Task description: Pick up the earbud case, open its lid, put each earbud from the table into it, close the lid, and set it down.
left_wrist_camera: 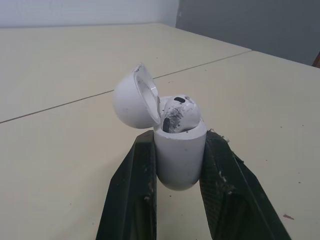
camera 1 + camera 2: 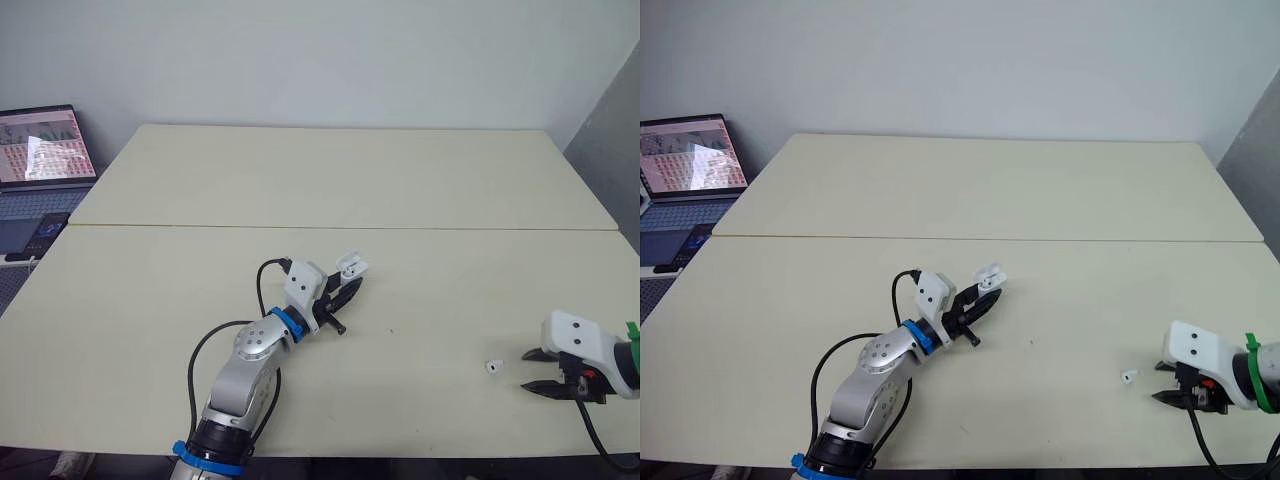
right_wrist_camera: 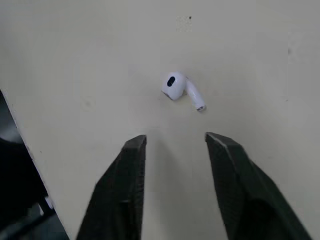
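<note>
Earbud case is lid-open above the table, clamped in your left gripper. The right gripper is beside the loose earbud.

Left wrist: one seated earbud is inside.

Right wrist: jaws wide, short of the bud. You're on the second pickup, so advance, straddle it and pinch.

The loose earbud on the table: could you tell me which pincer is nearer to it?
Right. The right pincer hangs open just short of the loose earbud; the left pincer, shut on the earbud case, is far off to its left.
</note>
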Controlling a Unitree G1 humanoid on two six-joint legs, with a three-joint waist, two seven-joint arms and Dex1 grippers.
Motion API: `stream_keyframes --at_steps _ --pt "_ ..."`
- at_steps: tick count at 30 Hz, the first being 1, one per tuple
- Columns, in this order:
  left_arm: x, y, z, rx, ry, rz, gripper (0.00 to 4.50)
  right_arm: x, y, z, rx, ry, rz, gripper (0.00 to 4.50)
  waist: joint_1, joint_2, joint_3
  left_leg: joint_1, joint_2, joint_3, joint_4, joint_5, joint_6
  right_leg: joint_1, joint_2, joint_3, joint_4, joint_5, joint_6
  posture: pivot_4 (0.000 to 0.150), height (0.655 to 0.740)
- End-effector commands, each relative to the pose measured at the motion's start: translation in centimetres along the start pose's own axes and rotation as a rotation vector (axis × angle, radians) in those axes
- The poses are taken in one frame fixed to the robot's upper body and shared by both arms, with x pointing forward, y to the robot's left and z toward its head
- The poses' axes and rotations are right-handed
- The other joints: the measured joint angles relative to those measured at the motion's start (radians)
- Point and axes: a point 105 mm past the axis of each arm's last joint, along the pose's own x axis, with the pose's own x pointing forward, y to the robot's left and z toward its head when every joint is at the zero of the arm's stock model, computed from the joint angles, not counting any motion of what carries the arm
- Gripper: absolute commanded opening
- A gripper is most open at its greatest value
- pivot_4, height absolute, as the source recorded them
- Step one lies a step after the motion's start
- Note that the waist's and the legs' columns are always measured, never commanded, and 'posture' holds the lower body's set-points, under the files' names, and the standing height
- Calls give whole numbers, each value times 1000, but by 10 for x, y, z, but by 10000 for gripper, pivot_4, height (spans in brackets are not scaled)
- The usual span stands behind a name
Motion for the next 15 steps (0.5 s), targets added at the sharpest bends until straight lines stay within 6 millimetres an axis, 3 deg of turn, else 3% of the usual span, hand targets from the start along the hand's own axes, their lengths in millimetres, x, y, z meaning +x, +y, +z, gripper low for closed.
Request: stream_keyframes --at_steps 1,4,15 --pt "3 -1 11 23 -39 -10 7618 1 -9 11 -127 54 -3 34206 0 0 0 0 0 0 0 0 0 0 0 0 0 0 0 1500 7400" --pt "3 0 12 36 -37 -6 7618 5 -14 23 -213 82 5 44059 0 0 0 0 0 0 0 0 0 0 0 0 0 0 0 1500 7400" --pt "4 0 12 54 -37 -8 7618 27 -19 47 -347 166 121 44589 0 0 0 -1 0 0 0 0 0 -2 -1 0 0 0 0 1500 7400"
